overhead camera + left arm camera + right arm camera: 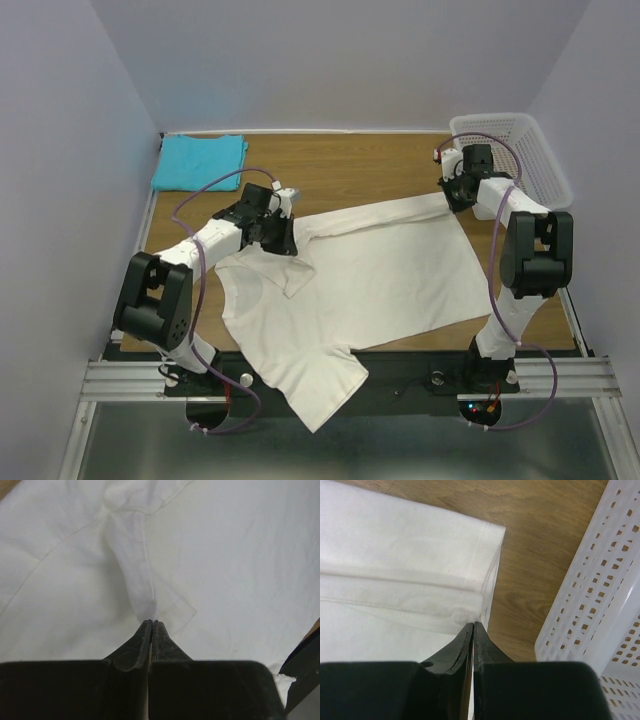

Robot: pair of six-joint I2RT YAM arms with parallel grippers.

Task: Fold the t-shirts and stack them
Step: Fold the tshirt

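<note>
The cream-white t-shirt (pixel 380 270) lies spread across the wooden table (pixel 350 170), with one sleeve hanging over the near edge. My left gripper (pixel 283 238) is over its left shoulder. In the left wrist view it (pixel 151 622) is shut on a raised ridge of the white cloth (pixel 240 555). My right gripper (pixel 455 195) is at the shirt's far right corner. In the right wrist view it (pixel 473 624) is shut on the hem corner (pixel 395 545). The upper edge of the shirt runs taut between the two grippers. The turquoise-blue t-shirt (pixel 200 160) lies folded at the back left.
A white plastic mesh basket (pixel 520 150) stands at the back right, just beyond my right gripper; its wall (pixel 600 580) is close to the right of the jaws. Bare wood (pixel 540 540) shows between the hem and the basket. Walls close in the back and sides.
</note>
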